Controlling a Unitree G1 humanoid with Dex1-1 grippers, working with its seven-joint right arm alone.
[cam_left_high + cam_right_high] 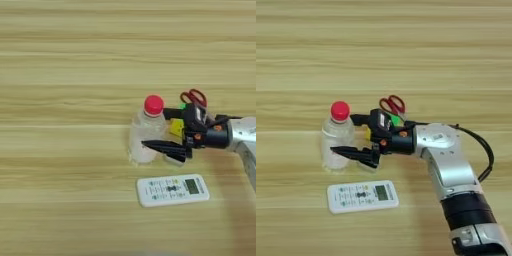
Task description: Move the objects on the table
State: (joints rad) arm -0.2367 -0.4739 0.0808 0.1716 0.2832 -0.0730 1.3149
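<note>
A clear plastic bottle with a red cap stands upright at mid-table. My right gripper reaches it from the right and is open. One black finger lies behind the bottle's shoulder and the other crosses its front near the base. The green-yellow puzzle cube shows only as small patches behind the gripper body. Red-handled scissors lie just beyond the gripper. The white remote control lies flat in front of the bottle.
The silver forearm runs from the bottom right corner up to the gripper, with a black cable looping on its right. The wood-grain table stretches wide to the left and far side.
</note>
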